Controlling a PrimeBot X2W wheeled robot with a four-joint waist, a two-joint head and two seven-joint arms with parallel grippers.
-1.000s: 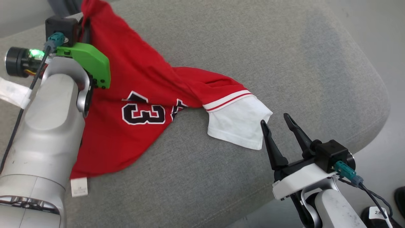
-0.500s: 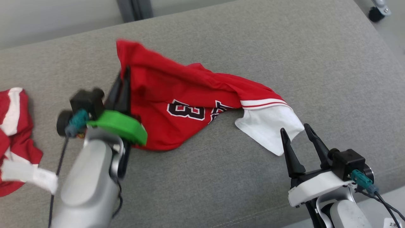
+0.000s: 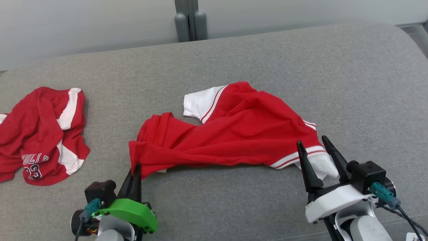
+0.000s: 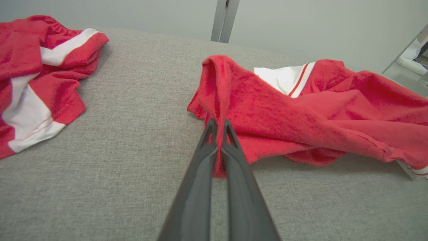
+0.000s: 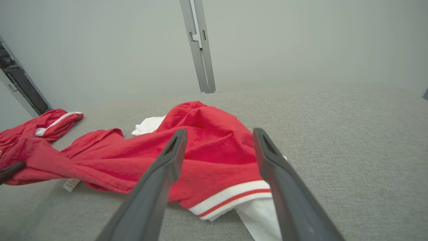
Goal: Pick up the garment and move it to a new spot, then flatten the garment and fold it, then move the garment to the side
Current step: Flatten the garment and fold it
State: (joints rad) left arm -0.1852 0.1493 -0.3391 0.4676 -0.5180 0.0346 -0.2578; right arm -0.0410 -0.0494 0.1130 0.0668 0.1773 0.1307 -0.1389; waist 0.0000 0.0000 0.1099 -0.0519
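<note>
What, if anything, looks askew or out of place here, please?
The red jersey lies bunched and twisted, not flat, one corner pinched in the shut left tool. A second red garment sits crumpled to its left.

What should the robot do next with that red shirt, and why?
Probably close the right gripper on the white sleeve showing between its open fingers. The left gripper is shut on the opposite edge of the crumpled red shirt, so a second hold would let both arms spread it flat.

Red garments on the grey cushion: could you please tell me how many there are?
2. A crumpled garment lies far left; the jersey sprawls in the middle, its corner pinched by the left gripper.
</note>
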